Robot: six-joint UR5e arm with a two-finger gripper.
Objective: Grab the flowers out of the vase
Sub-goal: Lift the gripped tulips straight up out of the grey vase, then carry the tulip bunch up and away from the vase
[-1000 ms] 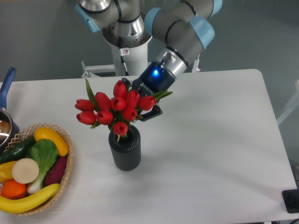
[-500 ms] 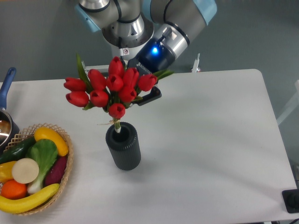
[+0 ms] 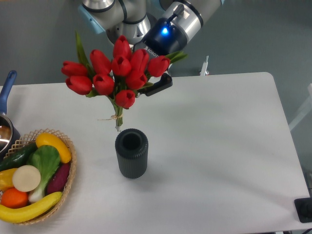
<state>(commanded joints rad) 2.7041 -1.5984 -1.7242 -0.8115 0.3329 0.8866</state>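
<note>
So the claw (image 3: 155, 84) has the flowers (image 3: 113, 74) clamped, bunch sticking out to its left. The vase (image 3: 131, 152) sits on the table (image 3: 219, 146) below it, and the basket (image 3: 36, 176) is way off down-left.

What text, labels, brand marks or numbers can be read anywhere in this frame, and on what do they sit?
No text is legible here.
Small sticker on the robot's white base column: red and white marks, too small and blurred to read.
The vase, flowers, wicker basket and table show no print.
The blue light on the end effector wrist is a lamp, not a sign.
</note>
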